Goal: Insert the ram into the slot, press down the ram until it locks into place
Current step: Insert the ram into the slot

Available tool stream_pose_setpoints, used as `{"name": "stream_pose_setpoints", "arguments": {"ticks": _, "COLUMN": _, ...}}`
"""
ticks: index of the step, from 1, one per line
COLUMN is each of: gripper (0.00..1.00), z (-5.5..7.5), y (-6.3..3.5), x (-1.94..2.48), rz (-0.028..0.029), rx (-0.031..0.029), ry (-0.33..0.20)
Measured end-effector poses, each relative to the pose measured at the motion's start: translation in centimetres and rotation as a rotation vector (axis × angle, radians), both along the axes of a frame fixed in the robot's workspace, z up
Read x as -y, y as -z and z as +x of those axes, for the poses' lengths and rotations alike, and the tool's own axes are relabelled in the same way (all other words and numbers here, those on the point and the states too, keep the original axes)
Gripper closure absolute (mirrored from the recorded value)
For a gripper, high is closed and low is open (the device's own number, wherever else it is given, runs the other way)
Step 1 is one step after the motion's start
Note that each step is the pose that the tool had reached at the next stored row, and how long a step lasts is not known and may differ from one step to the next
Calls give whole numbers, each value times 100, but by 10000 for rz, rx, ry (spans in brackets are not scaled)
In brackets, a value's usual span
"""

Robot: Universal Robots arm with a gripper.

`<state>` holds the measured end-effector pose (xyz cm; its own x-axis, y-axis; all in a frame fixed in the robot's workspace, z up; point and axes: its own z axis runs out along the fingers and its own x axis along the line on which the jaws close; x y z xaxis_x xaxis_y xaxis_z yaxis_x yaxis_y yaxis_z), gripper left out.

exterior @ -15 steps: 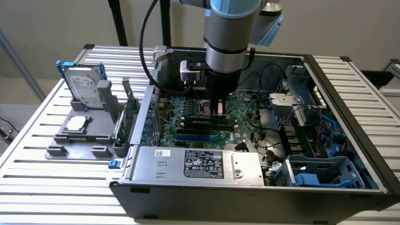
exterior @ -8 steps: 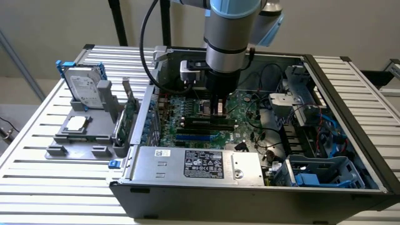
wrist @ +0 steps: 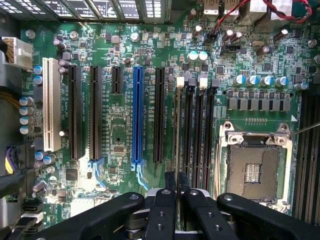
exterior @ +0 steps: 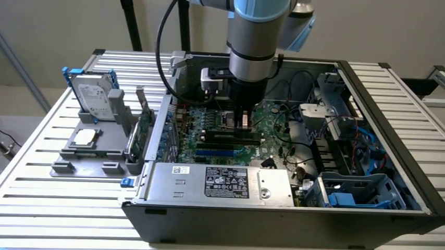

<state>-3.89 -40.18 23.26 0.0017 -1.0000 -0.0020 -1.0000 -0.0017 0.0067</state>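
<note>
Broadly, the exterior view shows one slatted desk (exterior: 38, 151) carrying one open computer case (exterior: 278, 221) at centre frame. The wrist view adds one motherboard (wrist: 120, 130), four black sockets (wrist: 200, 130), and the end effector (wrist: 177, 179) pinching the ram (wrist: 178, 127), which stands edge-on in the slot (wrist: 181, 81) nearest the blue slot (wrist: 137, 115).

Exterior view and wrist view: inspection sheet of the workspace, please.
Surface: slatted metal table carrying an open PC case.
Job's things: the ram stands edge-on along the slot; cannot tell whether it is seated.
Clutter: grey fixture with a hard drive, beside the case.
Grippers: the tool is shut on the ram, low over the motherboard.
Cables: black cable along the arm; red wires inside the case.
Surroundings: pale wall.
</note>
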Motion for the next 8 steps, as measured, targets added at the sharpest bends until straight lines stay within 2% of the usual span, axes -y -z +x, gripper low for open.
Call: {"name": "stream_pose_setpoints", "arguments": {"ticks": 8, "gripper": 87, "z": 1, "y": 10, "x": -3, "rz": 2, "rx": 1, "ry": 43}}
